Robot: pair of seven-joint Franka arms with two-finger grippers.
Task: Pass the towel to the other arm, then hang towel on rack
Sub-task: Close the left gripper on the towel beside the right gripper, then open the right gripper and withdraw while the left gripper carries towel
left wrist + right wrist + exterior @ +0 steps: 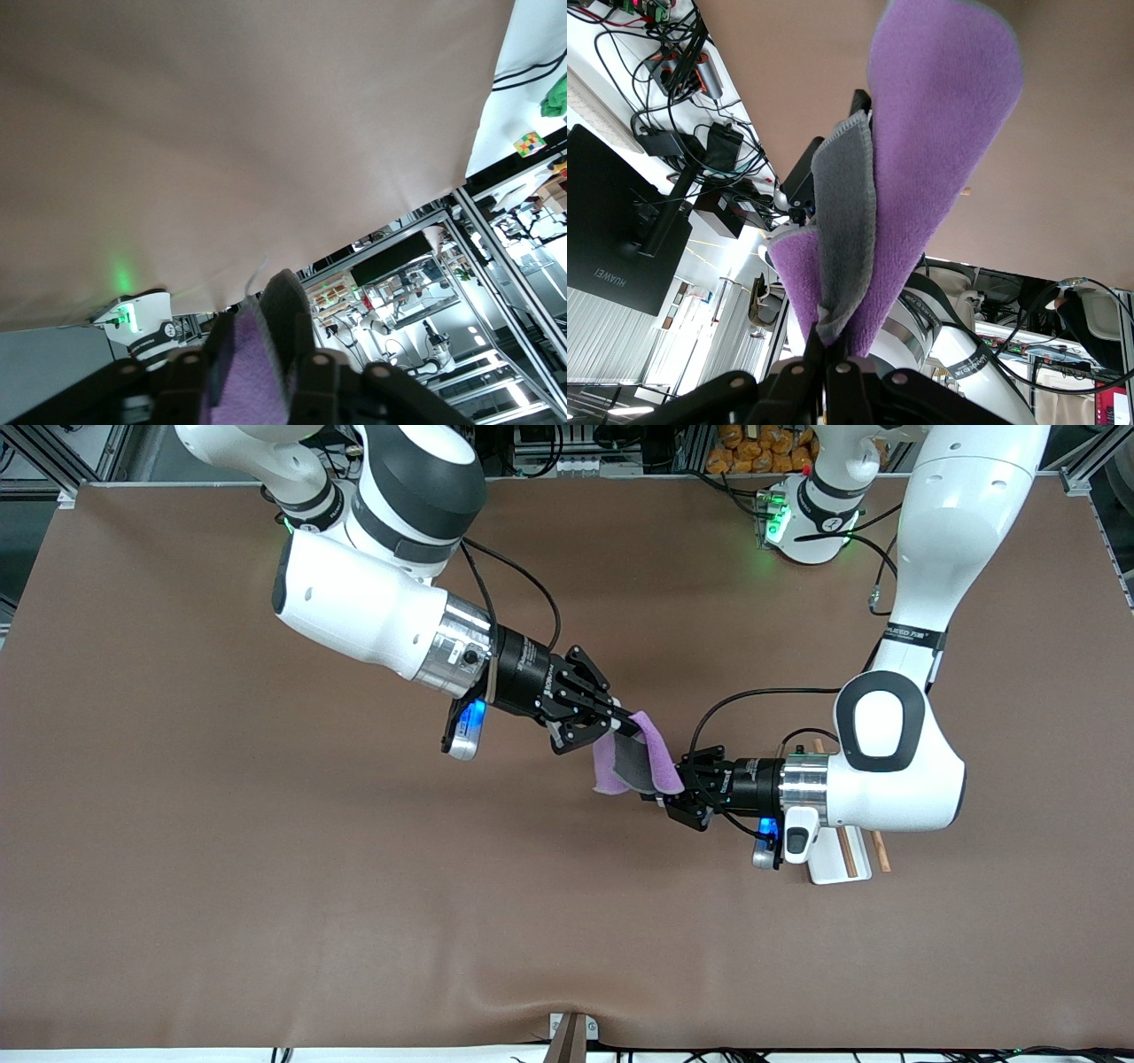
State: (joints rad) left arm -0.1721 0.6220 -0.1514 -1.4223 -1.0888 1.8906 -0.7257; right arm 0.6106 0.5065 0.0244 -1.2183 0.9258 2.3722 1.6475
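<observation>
Brown bench [266, 868], right claw [625, 724] clamped on lilac towel [633, 757] above it, left claw [678, 784] closing on towel's other edge, rack [837, 859] beside.

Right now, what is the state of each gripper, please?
Left gripper: fingers on either side of the towel, whether it grips cannot be told.
Right gripper: closed on the towel, over the table's middle.

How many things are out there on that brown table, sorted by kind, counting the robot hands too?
Robot grippers: 2, the right gripper and the left gripper, meeting over the middle of the table.
Cloths: 1, the purple towel held up between them.
Racks: 1, the white rack, partly hidden under the left arm.
Total: 4
</observation>
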